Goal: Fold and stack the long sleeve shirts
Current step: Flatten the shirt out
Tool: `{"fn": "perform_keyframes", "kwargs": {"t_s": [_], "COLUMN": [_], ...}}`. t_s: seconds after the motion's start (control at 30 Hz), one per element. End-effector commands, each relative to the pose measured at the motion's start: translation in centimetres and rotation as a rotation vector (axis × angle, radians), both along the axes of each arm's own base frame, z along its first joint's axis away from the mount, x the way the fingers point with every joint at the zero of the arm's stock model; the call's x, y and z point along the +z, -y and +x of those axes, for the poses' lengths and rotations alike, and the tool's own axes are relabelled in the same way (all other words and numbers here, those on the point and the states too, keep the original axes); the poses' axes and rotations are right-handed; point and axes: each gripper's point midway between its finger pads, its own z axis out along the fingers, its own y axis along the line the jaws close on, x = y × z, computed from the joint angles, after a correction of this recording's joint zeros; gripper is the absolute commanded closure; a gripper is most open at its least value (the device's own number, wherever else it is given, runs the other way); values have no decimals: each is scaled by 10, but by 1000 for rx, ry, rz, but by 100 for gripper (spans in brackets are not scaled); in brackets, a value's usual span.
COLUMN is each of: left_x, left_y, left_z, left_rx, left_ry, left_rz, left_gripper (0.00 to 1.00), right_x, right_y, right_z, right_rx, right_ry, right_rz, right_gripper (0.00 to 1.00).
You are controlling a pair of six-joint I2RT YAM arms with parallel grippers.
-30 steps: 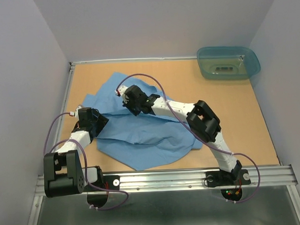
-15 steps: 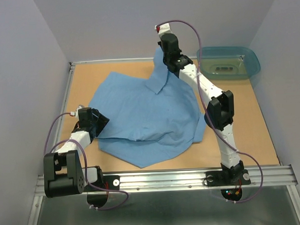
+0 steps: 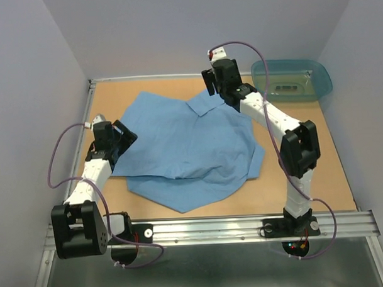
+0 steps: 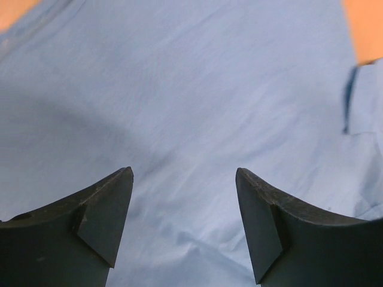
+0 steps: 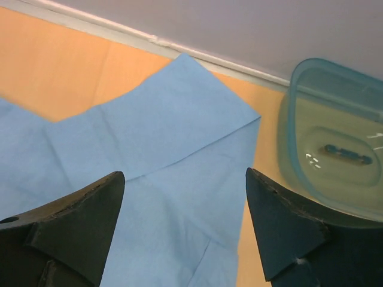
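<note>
One long sleeve shirt [image 3: 185, 150], light blue, lies spread over the middle of the wooden table [image 3: 305, 158], with a folded flap pointing to the far edge. My right gripper [image 3: 212, 91] hangs open above that far flap. In the right wrist view the gripper [image 5: 184, 174] is empty, with the shirt [image 5: 167, 137] below and clear of both fingers. At the shirt's left edge my left gripper [image 3: 123, 141] is low over the cloth. In the left wrist view it [image 4: 182, 173] stands open with bare shirt [image 4: 179, 89] between its fingers.
A translucent teal tub [image 3: 292, 79] sits at the far right corner, close to my right gripper; it also shows in the right wrist view [image 5: 335, 143]. White walls close in the table on three sides. A metal rail [image 3: 213, 228] runs along the near edge.
My right gripper carried a part of the shirt from the middle up toward the far right, then opened and let it drop flat. The left arm shifted slightly farther back.
</note>
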Motion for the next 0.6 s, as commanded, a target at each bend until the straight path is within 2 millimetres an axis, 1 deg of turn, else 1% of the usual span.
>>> {"fn": "perform_keyframes", "kwargs": {"t_s": [0.0, 0.03, 0.07, 0.1, 0.13, 0.17, 0.2, 0.23, 0.27, 0.3, 0.33, 0.37, 0.4, 0.43, 0.47, 0.5, 0.53, 0.57], "left_x": [47, 58, 59, 47, 50, 46, 30, 23, 24, 9, 8, 6, -5, -5, -8, -18, -18, -20], "left_y": [6, 10, 16, 25, 31, 40, 43, 46, 51, 53, 55, 58, 60, 61, 60, 61, 61, 62], "left_z": [34, 44, 49, 54, 62, 66, 70, 73, 80, 83, 89, 94, 98, 103, 107, 109, 113, 116], "left_rx": [-99, -122, -143, -172, -194, -218, -231, -237, -248, -253, -256, -263, -263, -260, -255, -250, -244, -240], "left_ry": [116, 138, 135, 102, 106, 97, 54, 37, 41, 4, 3, 8, -14, -13, -15, -36, -32, -33], "left_rz": [103, 127, 132, 128, 124, 123, 127, 128, 126, 119, 117, 114, 110, 112, 113, 108, 104, 100], "left_gripper": [19, 19, 19, 19, 19, 19, 19, 19, 19, 19, 19, 19, 19, 19, 20, 20, 20, 20], "right_x": [32, 21, 7, -19, -32, -49, -82, -86, -96, -103, -118, -123, -129, -134, -144, -149, -153, -161], "right_y": [-12, -11, -8, -4, -2, 1, 4, 8, 11, 12, 17, 18, 20, 23, 30, 37, 42, 47], "right_z": [-58, -69, -82, -106, -118, -132, -155, -168, -178, -188, -204, -209, -216, -220, -227, -227, -228, -231], "right_rx": [76, 78, 69, 49, 41, 32, 13, 6, -12, -36, -54, -68, -93, -110, -136, -179, -197, -216], "right_ry": [-25, -64, -112, -190, -231, -279, -372, -389, -417, -444, -479, -493, -511, -516, -529, -518, -518, -531], "right_rz": [309, 334, 348, 398, 415, 430, 455, 476, 491, 531, 539, 557, 583, 584, 575, 568, 561, 546], "right_gripper": [13, 13, 13, 13, 13, 13, 14, 14, 14, 15, 16, 17, 17, 18, 19, 21, 21, 22]}}
